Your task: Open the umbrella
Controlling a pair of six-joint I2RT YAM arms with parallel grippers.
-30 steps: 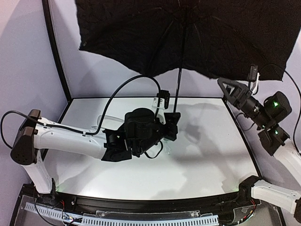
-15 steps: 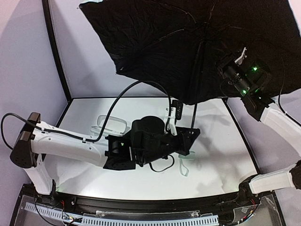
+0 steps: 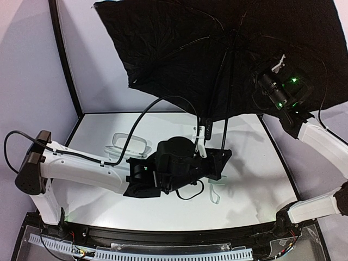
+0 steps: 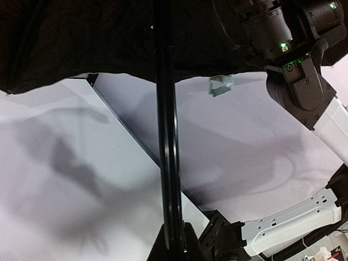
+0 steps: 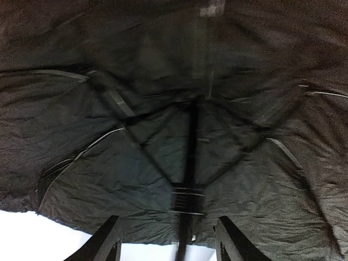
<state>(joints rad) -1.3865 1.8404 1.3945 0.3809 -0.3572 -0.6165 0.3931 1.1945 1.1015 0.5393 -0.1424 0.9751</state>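
- The big open umbrella point(image 3: 179, 49), black cloth on its inner side, is spread wide, high over the back of the white table point(image 3: 255, 179).
- Its thin black stick point(image 4: 166, 136) leans down to the left hand point(image 3: 217, 160), low over the middle of the table.
- The left hand is clenched on the bottom of the stick.
- A pale green strap point(image 3: 213, 193) hangs under that hand.
- The right hand point(image 5: 171, 242) is up under the cloth. Its two fingers point(image 5: 109, 242) are spread apart, with the stick between them, not squeezed.
- A pale rounded case point(image 3: 128, 144) lies on the table behind the left arm.
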